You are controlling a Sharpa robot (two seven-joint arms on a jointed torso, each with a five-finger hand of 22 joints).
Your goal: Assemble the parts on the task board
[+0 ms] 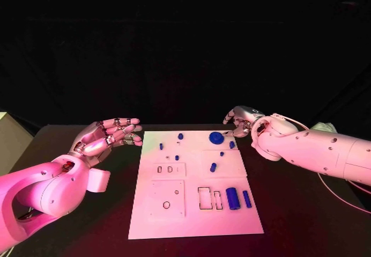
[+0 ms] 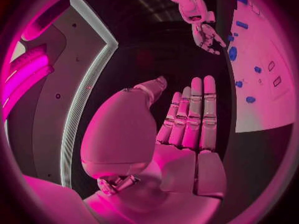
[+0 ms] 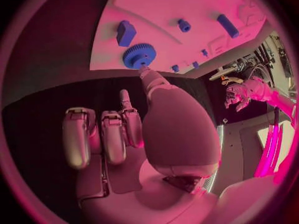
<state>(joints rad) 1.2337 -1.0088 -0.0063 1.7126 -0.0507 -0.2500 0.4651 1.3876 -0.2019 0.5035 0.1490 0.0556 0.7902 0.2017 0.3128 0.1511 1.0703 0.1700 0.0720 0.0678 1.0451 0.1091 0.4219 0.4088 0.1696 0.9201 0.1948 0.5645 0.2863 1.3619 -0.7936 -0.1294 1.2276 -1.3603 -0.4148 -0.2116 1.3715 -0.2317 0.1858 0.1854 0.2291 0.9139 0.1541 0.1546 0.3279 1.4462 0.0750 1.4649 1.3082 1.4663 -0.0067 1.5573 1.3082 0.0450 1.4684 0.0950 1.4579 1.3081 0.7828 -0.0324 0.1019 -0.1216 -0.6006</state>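
The gear [image 1: 216, 138] lies at the far right corner of the board [image 1: 193, 219], with small blue pegs [image 1: 213, 167] scattered across the middle and two longer bars [image 1: 232, 198] by the slots on the near right. Our right hand [image 1: 241, 121] sits just beyond that corner with its fingers curled in and nothing held, one fingertip close to the gear; our left hand [image 1: 108, 136] hovers released beside the board's left edge. We judge the risk to be a careless reach nudging the gear off the edge, since it sits so near it
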